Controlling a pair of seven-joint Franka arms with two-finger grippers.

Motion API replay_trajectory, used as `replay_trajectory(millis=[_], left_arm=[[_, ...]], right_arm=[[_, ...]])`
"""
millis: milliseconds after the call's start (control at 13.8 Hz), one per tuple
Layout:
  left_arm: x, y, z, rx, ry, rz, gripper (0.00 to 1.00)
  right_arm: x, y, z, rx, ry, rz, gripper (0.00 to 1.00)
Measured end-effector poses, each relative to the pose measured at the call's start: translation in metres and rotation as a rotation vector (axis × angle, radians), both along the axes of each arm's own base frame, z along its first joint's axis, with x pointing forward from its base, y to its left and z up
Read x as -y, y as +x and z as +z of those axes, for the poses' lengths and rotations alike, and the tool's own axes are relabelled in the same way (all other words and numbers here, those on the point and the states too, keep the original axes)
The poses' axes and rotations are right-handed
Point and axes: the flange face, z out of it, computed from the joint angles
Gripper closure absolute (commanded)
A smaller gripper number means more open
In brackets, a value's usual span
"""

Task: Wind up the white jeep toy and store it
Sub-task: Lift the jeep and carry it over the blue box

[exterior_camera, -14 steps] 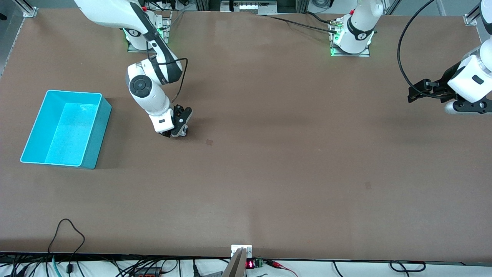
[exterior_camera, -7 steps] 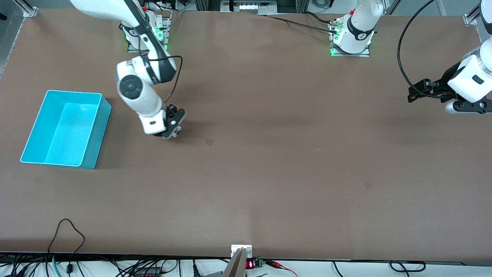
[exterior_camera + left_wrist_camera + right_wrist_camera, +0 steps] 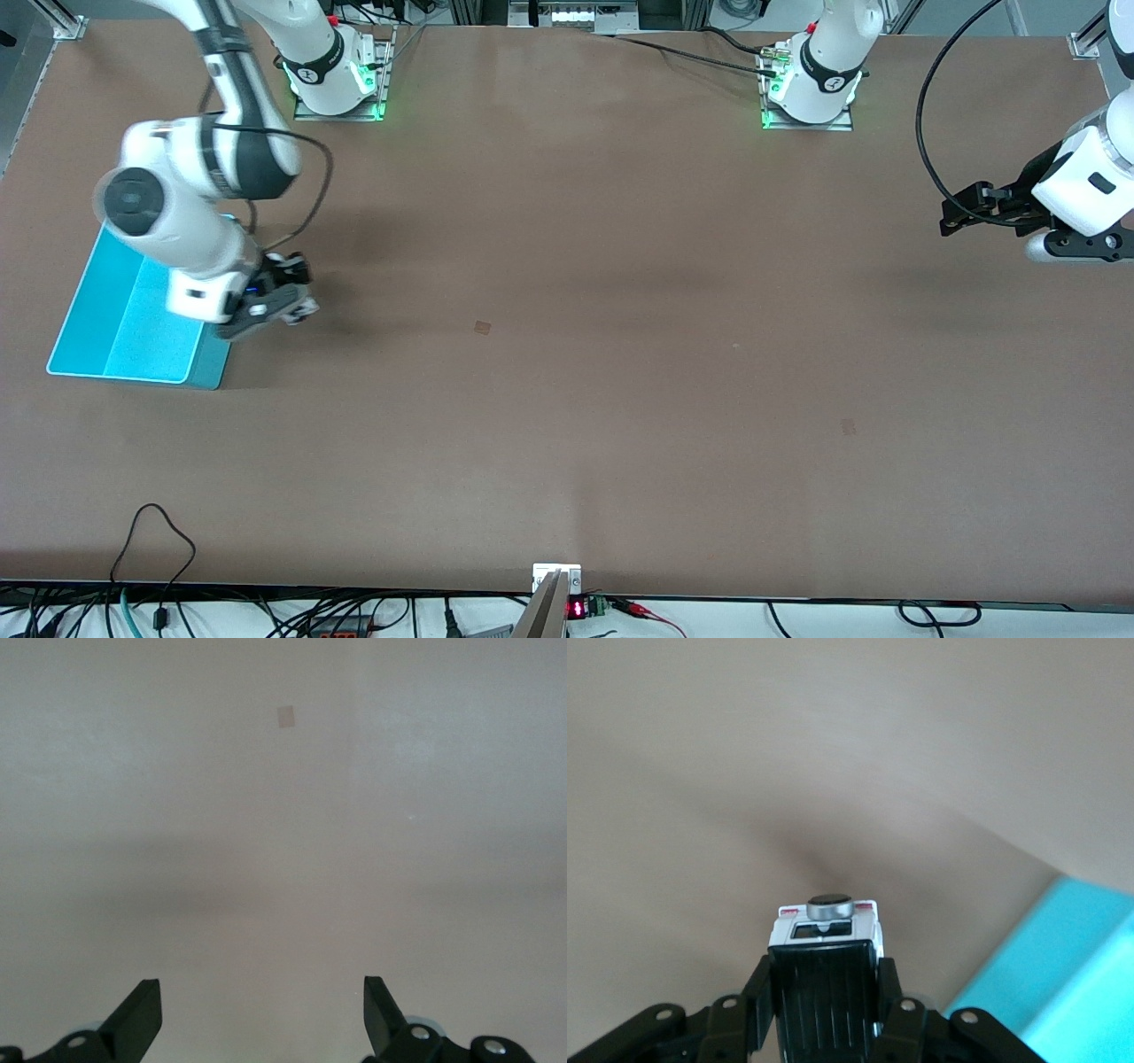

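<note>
Jeep toy (image 3: 827,970), white, black-roofed

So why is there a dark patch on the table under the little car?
Right wrist view: that patch is a soft shadow on the table beneath the white jeep toy, held up in the shut right pincer. Front view: a similar shadow lies beside the turquoise bin.

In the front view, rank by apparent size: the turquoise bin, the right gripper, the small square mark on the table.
1. Turquoise bin, largest though partly covered by the arm.
2. Right gripper, raised above the table beside the bin, so it may look bigger.
3. Square mark, smallest.
</note>
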Motion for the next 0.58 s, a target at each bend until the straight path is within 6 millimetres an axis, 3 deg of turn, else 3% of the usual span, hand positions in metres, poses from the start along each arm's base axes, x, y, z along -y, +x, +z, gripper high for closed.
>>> replay_trajectory(millis=[361, 578], left_arm=[[0.000, 0.000, 0.000, 0.000, 0.000, 0.000, 0.00], [-0.001, 0.000, 0.000, 0.000, 0.000, 0.002, 0.00]], right_arm=[[0.102, 0.010, 0.026, 0.061, -0.042, -0.260, 1.00], [0.143, 0.005, 0.019, 0.056, -0.064, -0.375, 1.00]])
